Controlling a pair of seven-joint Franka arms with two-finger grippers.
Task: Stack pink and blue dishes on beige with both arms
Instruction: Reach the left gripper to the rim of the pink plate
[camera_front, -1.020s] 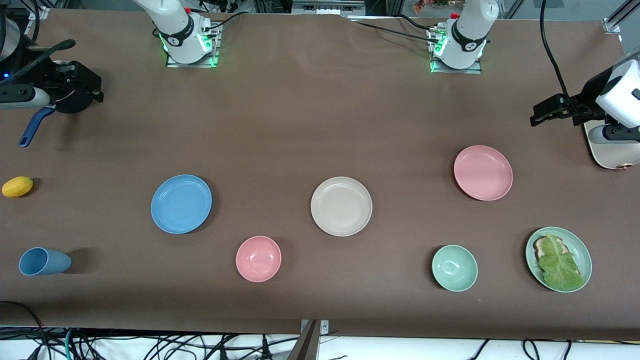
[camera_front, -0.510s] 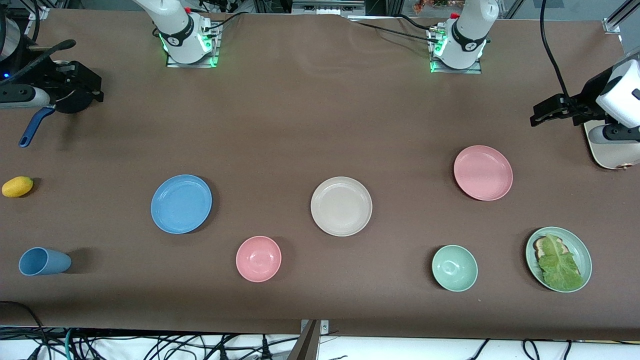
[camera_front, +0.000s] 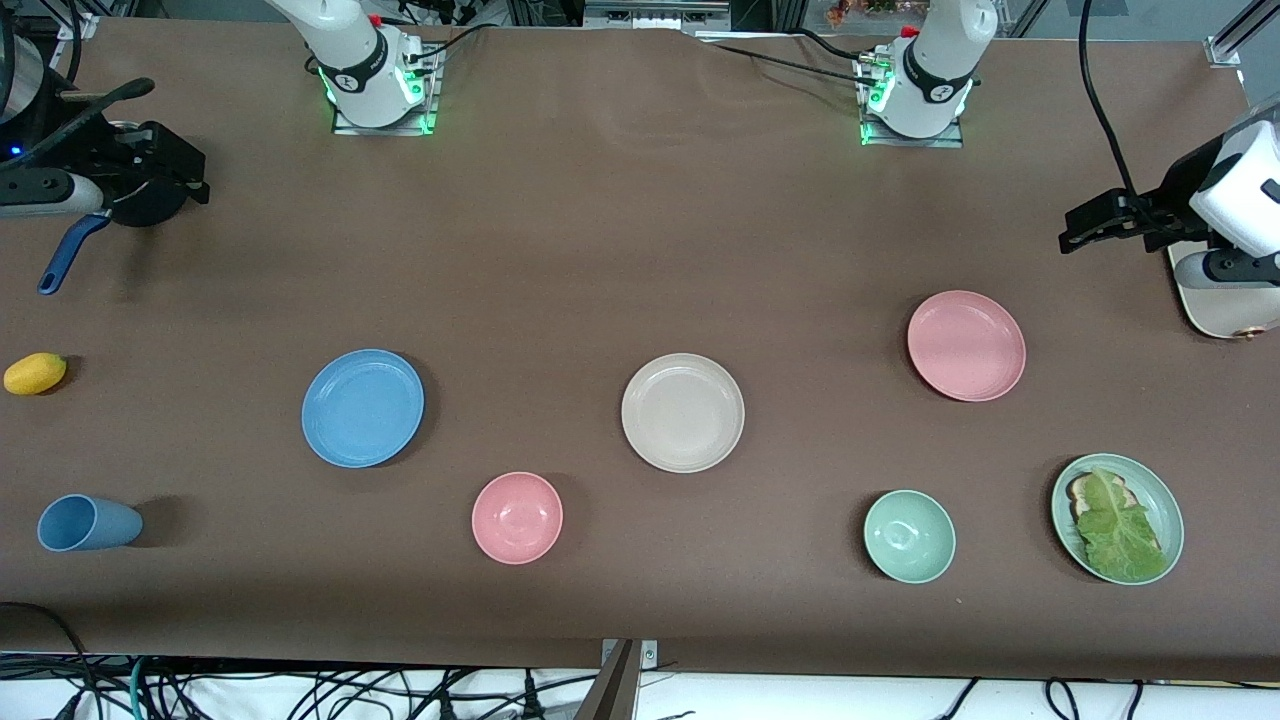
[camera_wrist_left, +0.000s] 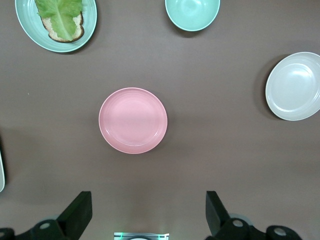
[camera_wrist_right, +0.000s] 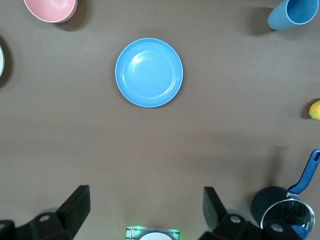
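Three flat round matte plates of equal size lie apart on the brown table (camera_front: 640, 230): one light blue plate (camera_front: 362, 407) toward the right arm's end, one cream-beige plate (camera_front: 683, 411) in the middle, and one pale pink plate (camera_front: 966, 345) toward the left arm's end, a little farther from the front camera than the other two. There are two small deep bowls, both nearer the front camera than the plates: one pink bowl (camera_front: 517, 517) and one mint-green bowl (camera_front: 909, 536). One mint-green dish holding toast under a lettuce leaf (camera_front: 1117, 518) sits near the left arm's end. At the right arm's end are one blue cup lying on its side (camera_front: 87, 523), one yellow lemon-like fruit (camera_front: 35, 373) and one small dark pot with a blue handle (camera_front: 62, 256). A cream toaster (camera_front: 1215, 305) stands at the left arm's edge of the table. The left gripper (camera_wrist_left: 145, 212) hangs high above the bare table with its fingers spread wide and empty, the pink plate in its wrist view. The right gripper (camera_wrist_right: 145, 207) hangs likewise, wide open and empty, looking down on the blue plate. Broad bare cloth surrounds each of the three plates, none touching a neighbour.
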